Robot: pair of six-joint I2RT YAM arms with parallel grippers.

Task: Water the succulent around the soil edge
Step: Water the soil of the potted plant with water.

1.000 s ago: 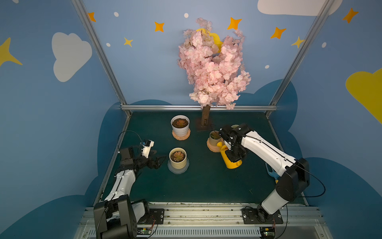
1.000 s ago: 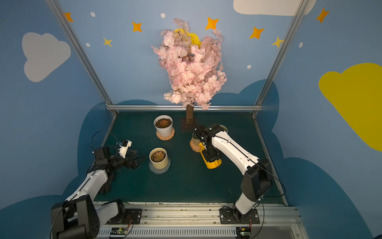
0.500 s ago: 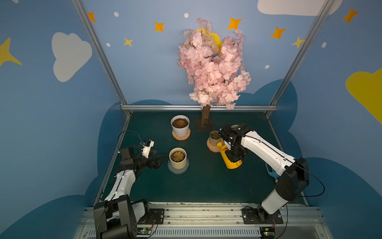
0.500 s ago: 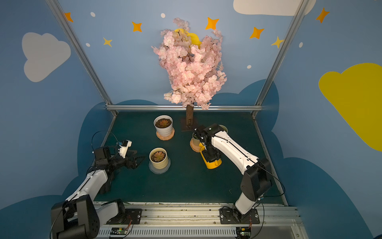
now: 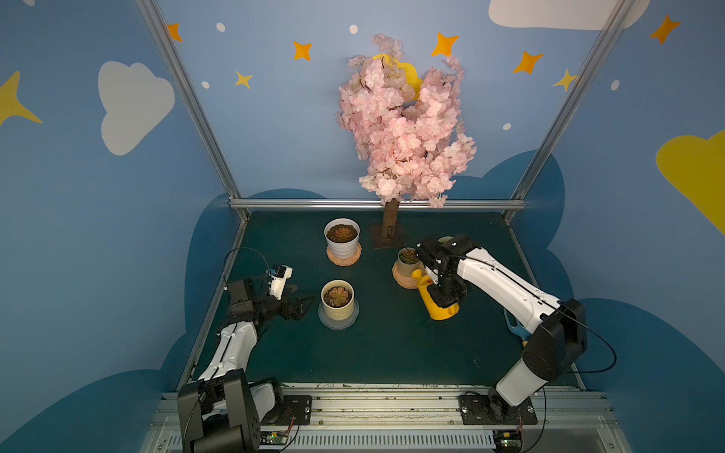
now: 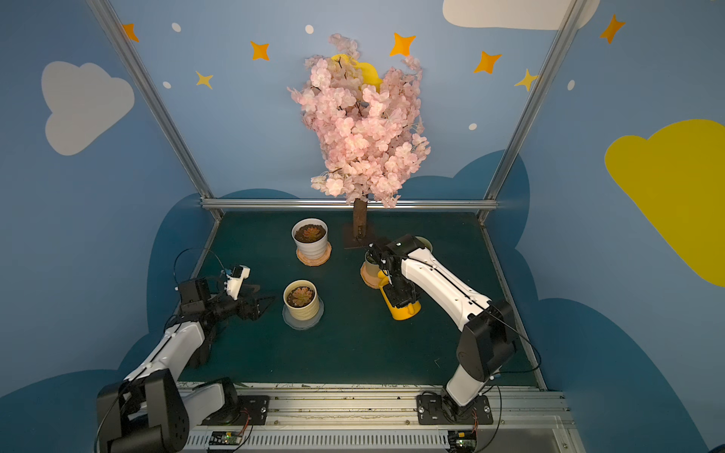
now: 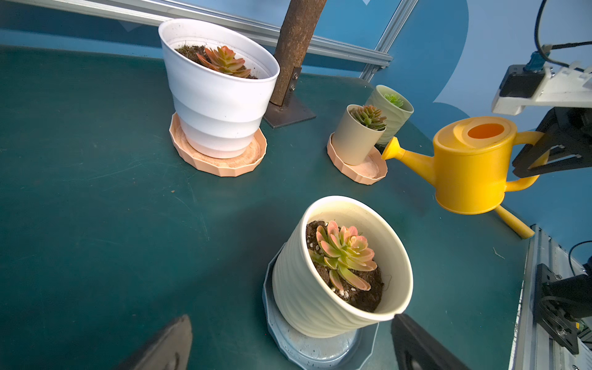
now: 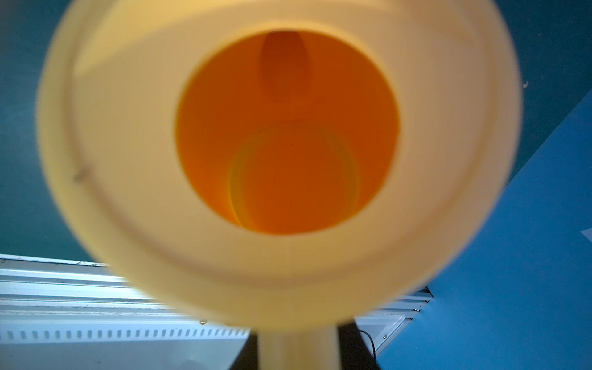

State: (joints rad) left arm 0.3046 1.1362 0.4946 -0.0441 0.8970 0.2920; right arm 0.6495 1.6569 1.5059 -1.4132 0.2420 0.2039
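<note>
A yellow watering can [image 5: 441, 308] [image 6: 404, 308] [image 7: 471, 166] is held nearly upright over the right half of the table. My right gripper [image 5: 445, 292] [image 8: 298, 349] is shut on its handle. Its spout [image 7: 392, 150] ends beside a small beige pot, below the rim and over that pot's peach saucer. In this pot grows a green succulent [image 7: 368, 117] [image 5: 408, 257]. A pink-tipped succulent [image 7: 344, 253] [image 5: 337, 296] [image 6: 300, 296] sits in a cream pot on a grey saucer. My left gripper [image 5: 302, 304] [image 6: 263, 298] [image 7: 290, 320] is open just left of the cream pot.
A white pot [image 5: 342, 234] [image 7: 217, 105] with a succulent stands on a peach saucer at the back. A pale green pot [image 7: 394, 101] hides behind the beige one. The pink blossom tree's trunk [image 5: 390, 223] and base plate stand at back centre. A blue tool [image 5: 514, 327] lies at the right edge.
</note>
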